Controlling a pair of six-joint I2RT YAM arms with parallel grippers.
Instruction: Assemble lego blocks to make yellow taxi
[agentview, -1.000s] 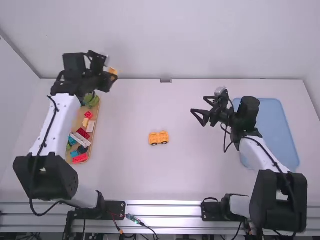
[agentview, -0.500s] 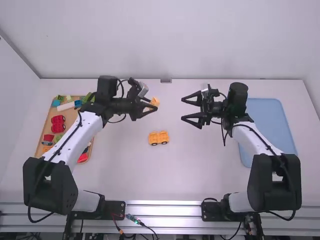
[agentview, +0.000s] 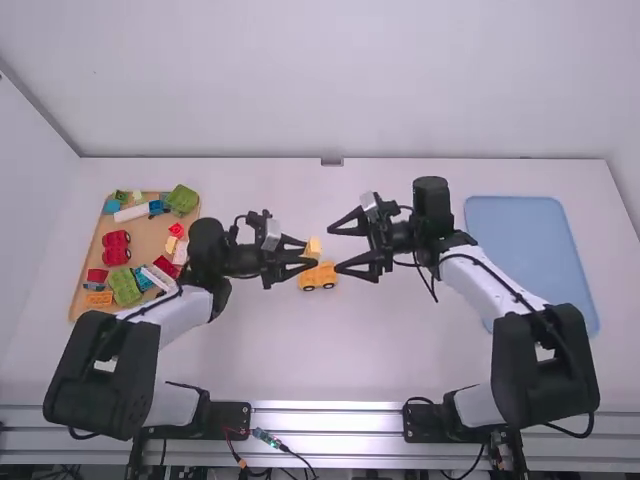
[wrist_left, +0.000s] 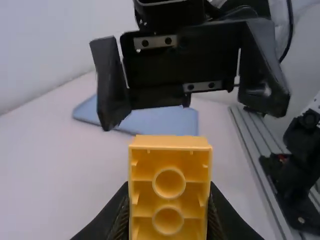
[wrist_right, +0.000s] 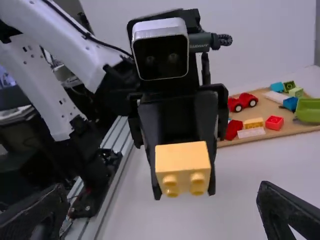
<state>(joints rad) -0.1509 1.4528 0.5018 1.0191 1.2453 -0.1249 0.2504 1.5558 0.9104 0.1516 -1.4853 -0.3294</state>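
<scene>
Near the middle of the high view my left gripper (agentview: 308, 254) is shut on a yellow block (agentview: 313, 247), above the table just behind the yellow car base (agentview: 320, 276). In the left wrist view the yellow block (wrist_left: 170, 187) sits between the fingertips of my left gripper (wrist_left: 169, 220), its hollow side showing. The right wrist view shows the block (wrist_right: 183, 162) with two studs pointing down. My right gripper (agentview: 350, 247) stands open to the right of the block, facing it, with nothing between its fingers.
A wooden tray (agentview: 152, 240) of assorted bricks and a red car lies at the left. A blue tray (agentview: 520, 240) lies at the right, beside the right arm.
The left gripper has carried the yellow block from above the left tray to the middle. My right gripper has moved left toward it. The car base has stayed put.
</scene>
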